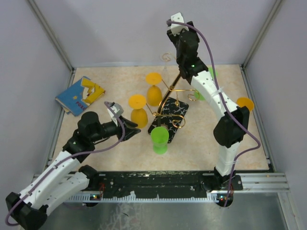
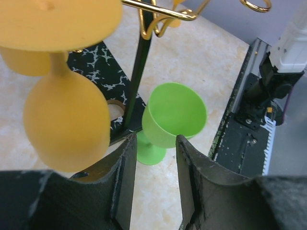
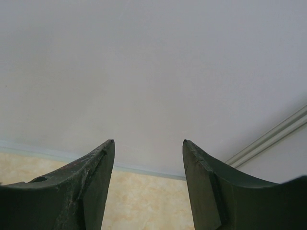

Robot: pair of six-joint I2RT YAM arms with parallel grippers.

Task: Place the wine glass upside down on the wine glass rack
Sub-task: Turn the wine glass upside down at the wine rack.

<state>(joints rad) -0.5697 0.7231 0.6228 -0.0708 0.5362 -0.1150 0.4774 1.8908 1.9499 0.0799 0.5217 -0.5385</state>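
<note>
Beige tabletop [image 1: 206, 139]; wine glass [image 2: 64, 124] probably hanging on rack [image 1: 170, 115]; left gripper [image 2: 154, 143], right gripper [image 3: 148, 143] gaping.

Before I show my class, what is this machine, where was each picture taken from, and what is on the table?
It is two robot arms bolted to a table. One picture looks down from above; the other two come from cameras on each wrist. In the middle stands a gold wire wine glass rack on a black base, with two yellow glasses hanging foot-up. A green glass stands upright beside it; a blue book lies far left. The left gripper and right gripper are open, holding nothing.
</note>
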